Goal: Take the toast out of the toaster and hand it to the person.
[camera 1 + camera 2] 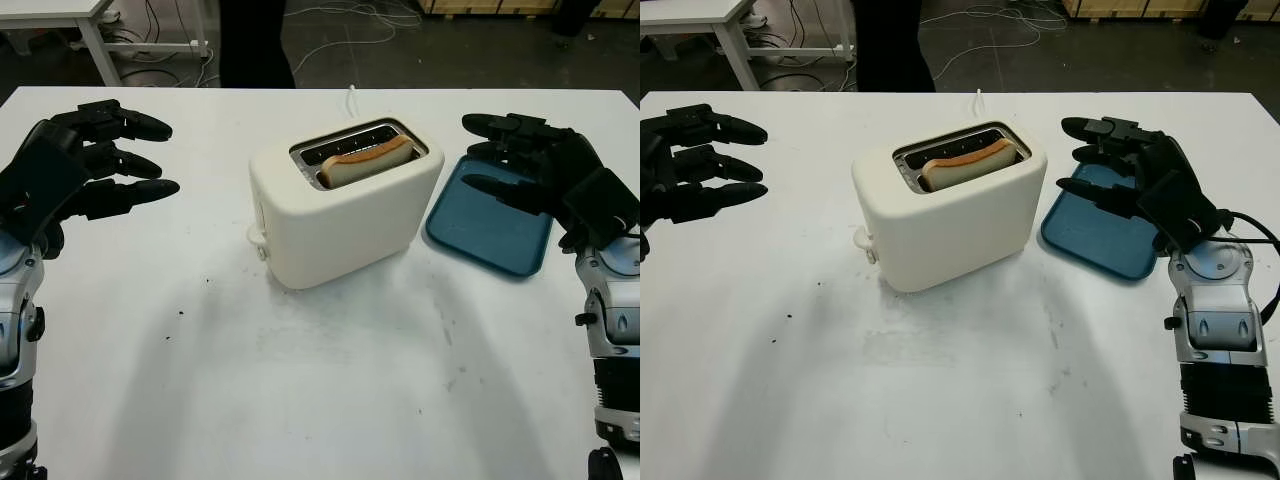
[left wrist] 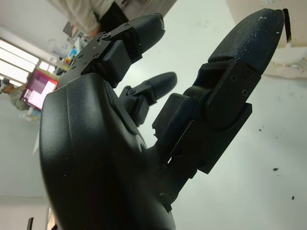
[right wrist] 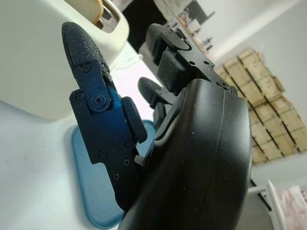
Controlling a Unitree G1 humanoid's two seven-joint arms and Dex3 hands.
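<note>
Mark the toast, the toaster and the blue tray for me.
toast (image 1: 365, 160), left eye view, on its crust edge.
toaster (image 1: 335, 225), left eye view, on its front wall.
blue tray (image 1: 490, 235), left eye view, on its bare floor.

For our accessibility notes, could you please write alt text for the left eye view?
A cream toaster holding toast stands mid-table, between the robot's open left hand and open right hand, which hovers over a blue tray.

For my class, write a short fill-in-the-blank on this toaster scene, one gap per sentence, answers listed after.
1. The toast sits in a slot of the cream ____.
2. The tray beside the toaster is coloured ____.
3. The left hand and right hand both hold ____.

Answers: toaster; blue; nothing
</note>
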